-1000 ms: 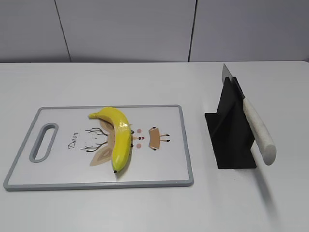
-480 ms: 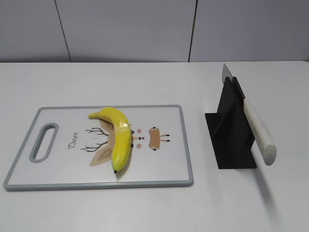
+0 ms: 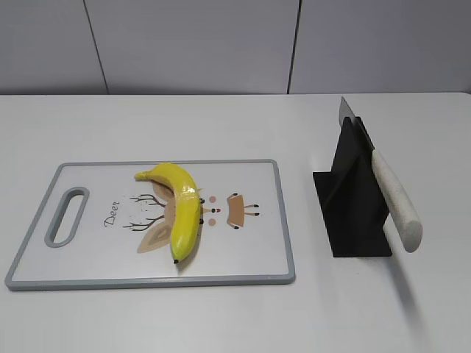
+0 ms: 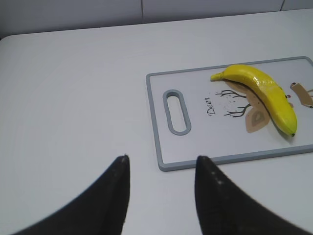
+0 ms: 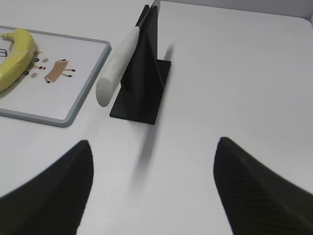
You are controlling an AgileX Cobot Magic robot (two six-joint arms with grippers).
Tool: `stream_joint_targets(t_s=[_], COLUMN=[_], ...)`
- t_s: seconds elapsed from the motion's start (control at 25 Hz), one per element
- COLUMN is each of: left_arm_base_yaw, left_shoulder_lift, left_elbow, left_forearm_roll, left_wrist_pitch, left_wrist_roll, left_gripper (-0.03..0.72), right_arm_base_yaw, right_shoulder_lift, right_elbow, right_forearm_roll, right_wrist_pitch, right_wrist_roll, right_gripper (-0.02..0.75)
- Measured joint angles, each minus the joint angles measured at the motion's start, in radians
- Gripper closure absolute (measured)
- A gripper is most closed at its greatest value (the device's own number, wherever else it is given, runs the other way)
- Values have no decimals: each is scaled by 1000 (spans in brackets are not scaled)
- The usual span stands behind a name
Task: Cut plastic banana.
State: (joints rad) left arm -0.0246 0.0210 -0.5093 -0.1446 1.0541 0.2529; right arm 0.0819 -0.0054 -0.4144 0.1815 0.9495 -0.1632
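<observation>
Nothing has moved — every frame matches.

A bare lab setup: plain white table (image 3: 221, 323) against grey wall panels (image 3: 191, 44); nothing domestic.

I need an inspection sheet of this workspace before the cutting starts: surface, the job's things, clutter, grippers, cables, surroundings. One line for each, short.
Surface: white table, no spills or marks seen.
Job's things: yellow plastic banana lies whole on the cutting board, over the deer print; board handle hole at its left end. Knife sits in the black stand right of the board, pale handle pointing toward the camera.
Clutter: nothing seen.
Grippers: left gripper open, empty, hovering off the board's handle end. Right gripper open wide, empty, short of the knife handle. Neither shows in the exterior view.
Cables: nothing seen.
Surroundings: grey panelled wall behind the table.
</observation>
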Motion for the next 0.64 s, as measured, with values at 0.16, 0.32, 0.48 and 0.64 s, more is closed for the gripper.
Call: stream_joint_targets(t_s=[0.16,0.32,0.48,0.64], left_arm_base_yaw=[0,0,0,0], left_shoulder_lift=[0,0,0,0], left_elbow=[0,0,0,0], left_forearm_roll=[0,0,0,0], left_wrist_pitch=[0,0,0,0], left_wrist_roll=[0,0,0,0], left_gripper=[269,270,271,271], right_arm_base_yaw=[0,-1,-1,-1], right_shoulder_lift=[0,0,0,0], right_elbow=[0,0,0,0], right_forearm_roll=[0,0,0,0], right_wrist_pitch=[0,0,0,0], right_wrist_roll=[0,0,0,0], right_gripper=[156,156,156,156])
